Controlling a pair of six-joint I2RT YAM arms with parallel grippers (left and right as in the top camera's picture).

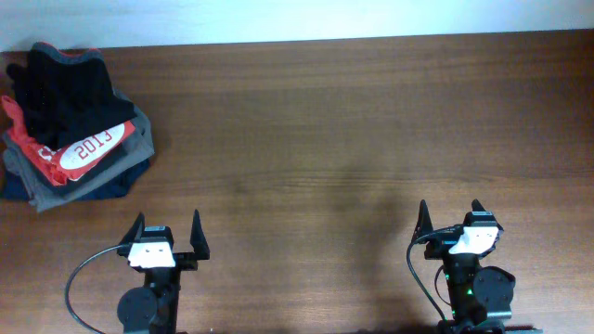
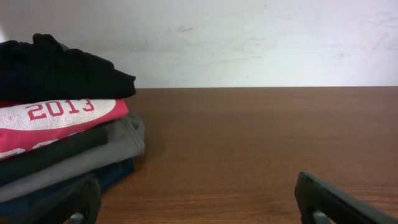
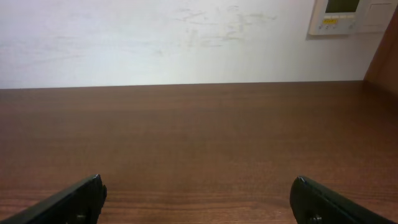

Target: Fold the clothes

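L gripper (image 1: 167, 224) at near edge, fingers spread wide, nothing btwn. R gripper (image 1: 451, 213) likewise: jaws apart, empty. Beyond, brown wooden table (image 1: 325, 121). Far-left corner: black soft-fabric trousers (image 1: 63, 85) bunched atop a pile, over red T-shirt w/ white "2013" oval (image 1: 91, 147), grey folded garment (image 1: 139, 141), navy folded garment (image 1: 116, 186) at bottom.

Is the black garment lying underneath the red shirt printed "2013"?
No, in the overhead view the black trousers lie on top of the red T-shirt, not beneath it.
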